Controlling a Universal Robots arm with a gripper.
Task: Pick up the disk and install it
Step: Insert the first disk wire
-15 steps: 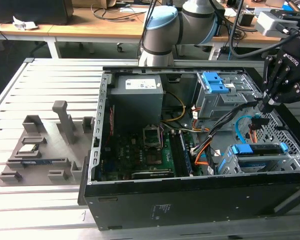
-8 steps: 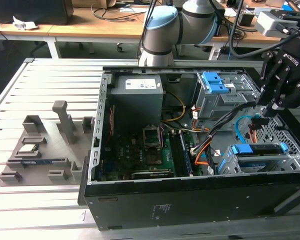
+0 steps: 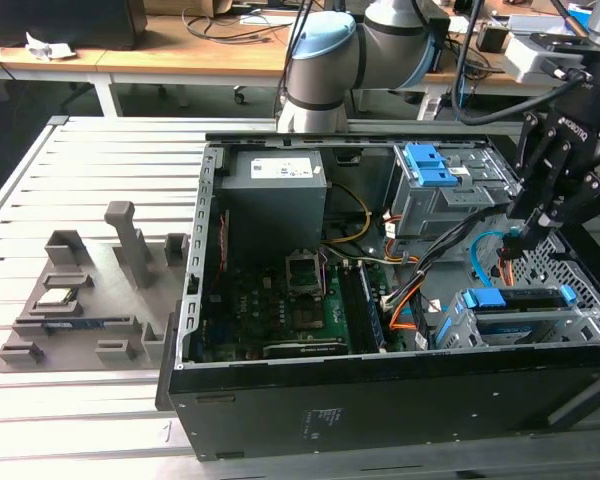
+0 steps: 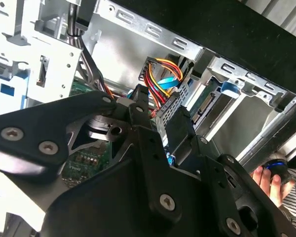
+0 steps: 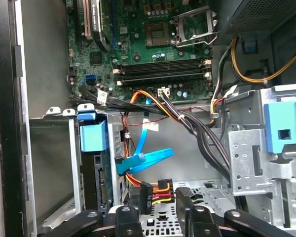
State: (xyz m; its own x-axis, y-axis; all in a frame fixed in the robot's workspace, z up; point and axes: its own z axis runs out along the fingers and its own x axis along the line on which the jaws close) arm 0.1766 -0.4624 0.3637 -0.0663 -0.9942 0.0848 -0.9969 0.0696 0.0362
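Gripper (image 3: 520, 238) hangs inside the computer case (image 3: 280, 385) above a cable connector beside the disk (image 3: 520, 300), which sits seated in its bay; jaws apart, gripping nothing

— What's behind the rig from where I sit?
— A slatted metal table (image 3: 100, 160) up front, wooden desks (image 3: 180, 55) behind, cables (image 3: 230, 20) trailing over them, evenly lit.

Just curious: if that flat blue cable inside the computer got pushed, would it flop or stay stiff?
Probably floppy: the blue cable curves and folds in mid-air. Likely light, since it looks thin and flat. It probably would not roll.
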